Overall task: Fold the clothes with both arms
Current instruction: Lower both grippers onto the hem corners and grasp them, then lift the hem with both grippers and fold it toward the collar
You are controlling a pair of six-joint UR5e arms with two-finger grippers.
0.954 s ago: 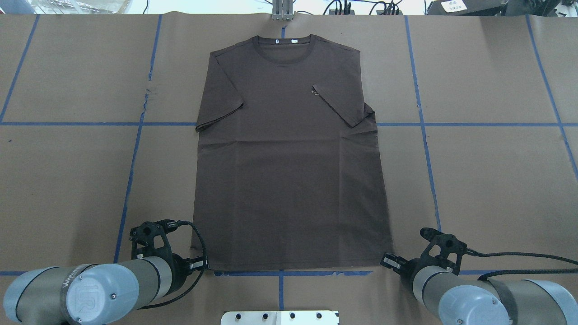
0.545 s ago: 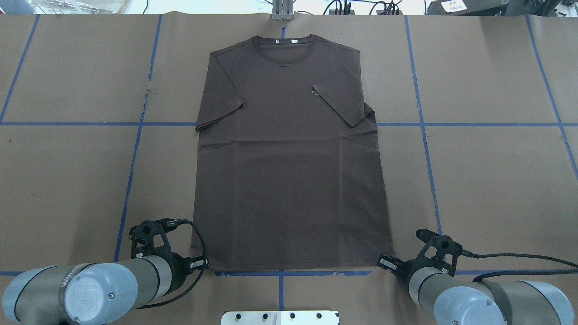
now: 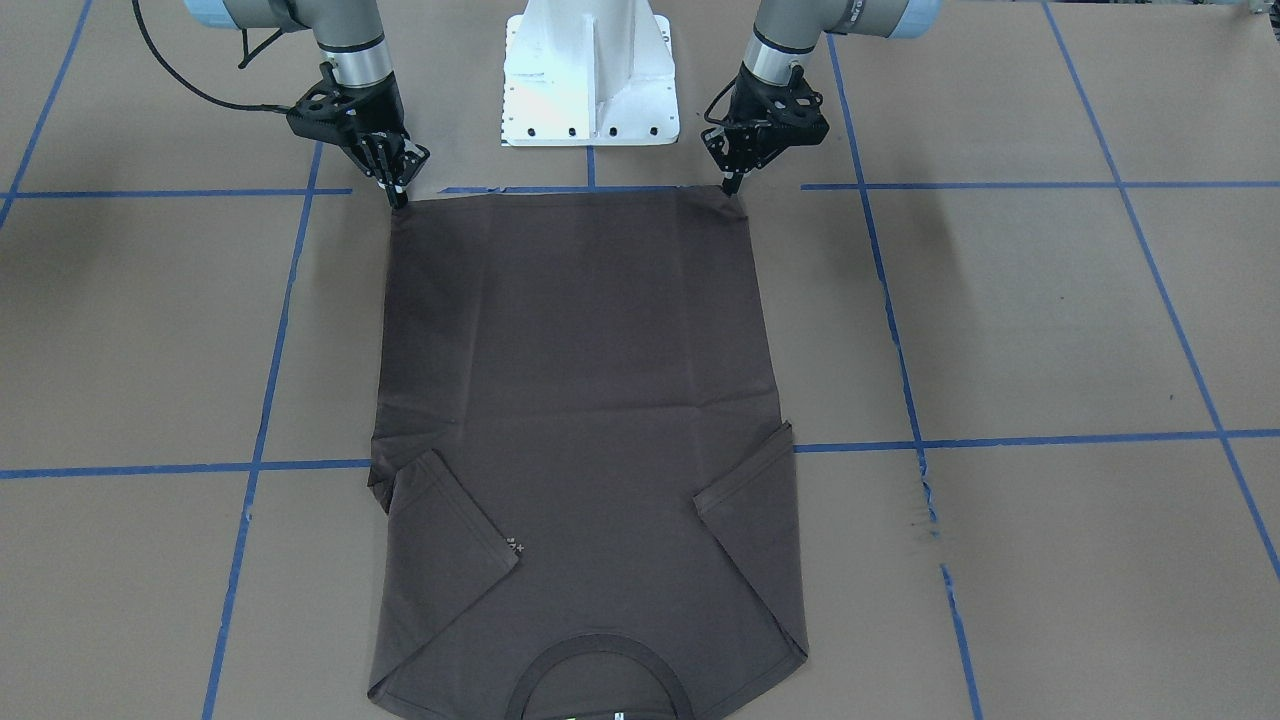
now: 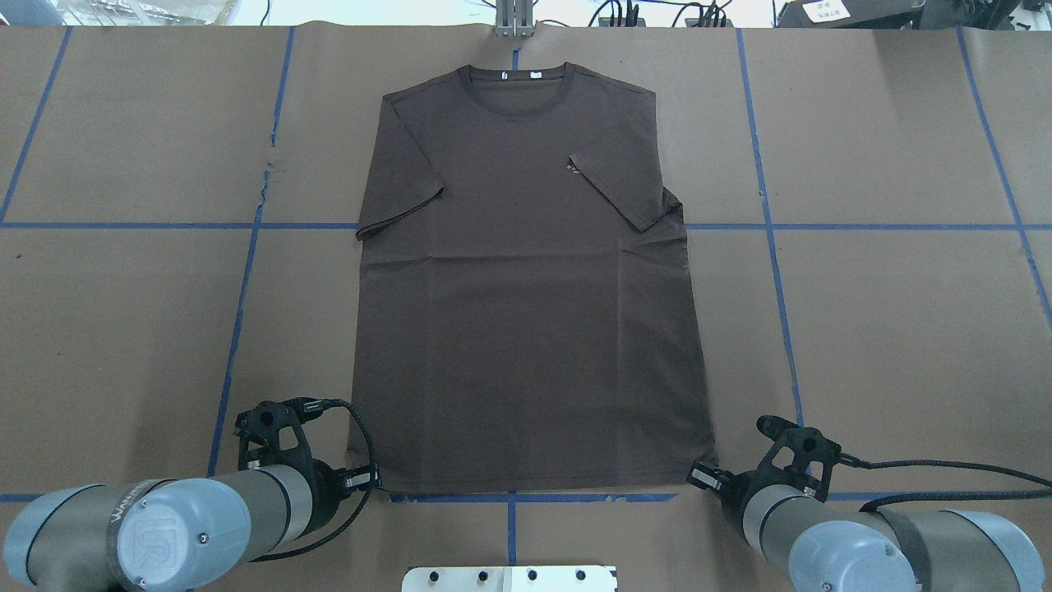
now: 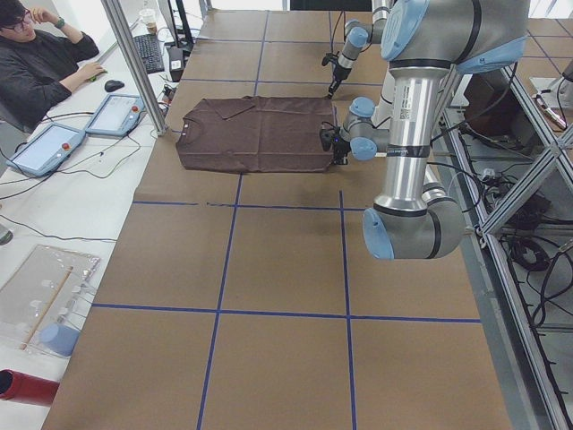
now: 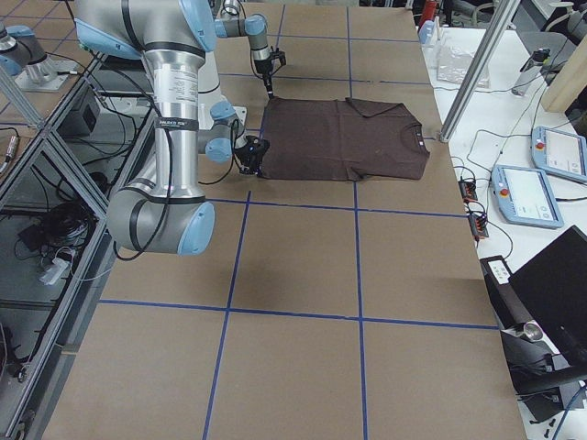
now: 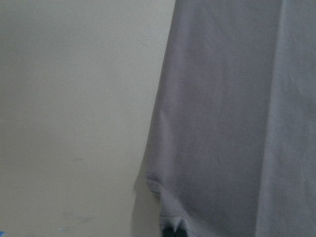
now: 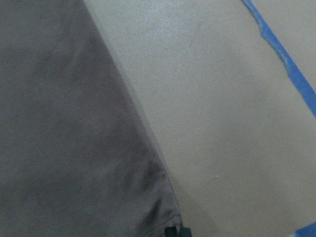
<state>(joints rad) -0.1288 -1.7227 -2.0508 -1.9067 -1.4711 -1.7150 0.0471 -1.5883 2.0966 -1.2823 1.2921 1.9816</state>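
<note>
The dark brown-grey T-shirt (image 4: 526, 288) lies flat and face up on the brown paper, collar at the far side, both sleeves folded in over the chest. It also shows in the front-facing view (image 3: 580, 400). My left gripper (image 4: 374, 481) is at the near left hem corner, shut on the puckered fabric in the left wrist view (image 7: 170, 232). My right gripper (image 4: 699, 475) is at the near right hem corner, its tips together on the wrinkled corner in the right wrist view (image 8: 177, 231). Both grippers sit low at the table.
The white pedestal base (image 3: 590, 80) stands just behind the hem between the arms. Blue tape lines (image 4: 246, 279) grid the paper. A metal post (image 4: 514, 20) stands at the far edge by the collar. An operator (image 5: 36, 63) sits beyond the far edge with tablets.
My right gripper has closed on the right hem corner. The left arm and the shirt have hardly moved.
</note>
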